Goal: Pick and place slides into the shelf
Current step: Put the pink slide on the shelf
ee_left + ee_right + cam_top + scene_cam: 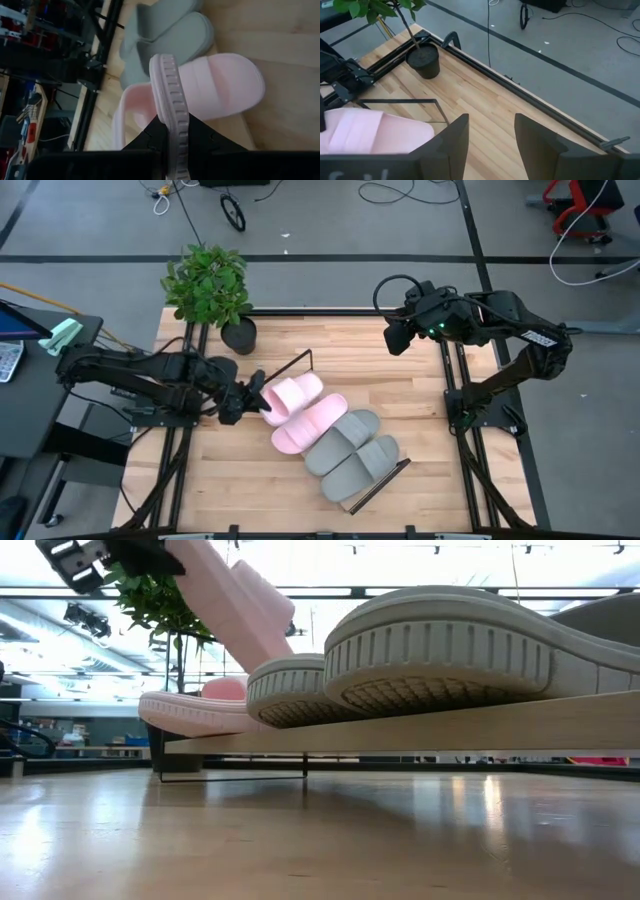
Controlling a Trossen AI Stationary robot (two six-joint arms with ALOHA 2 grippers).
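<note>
Left gripper (243, 397) is pinched tight on the edge of a pink slide (290, 397), and the left wrist view shows how thin that hold is: the fingers (150, 140) clamp only the ribbed sole rim (172, 120), with the whole shoe hanging out beyond them. From table height the slide sits tilted, heel end up in the air, toe end down toward the shelf (420, 725), where the second pink slide (310, 425) and both grey slides (352, 455) already lie in a row. Here's the worry: soft foam held by a sliver of rim can twist or squirm out, and if it drops from this tilt it may bounce off the board edge onto the table (420, 380) instead of settling flat. Lowering too steeply could also dig the toe into the neighbouring pink one and shove it into the greys, nudging the end grey off the far corner. Letting go while the slide overhangs the near edge looks like the other trap, since it sits at the very end of the shelf near the black frame (300, 363). Right gripper (398, 337) hovers well apart over the table's far corner, fingers (451, 142) spread, holding nothing, so no help from there.
</note>
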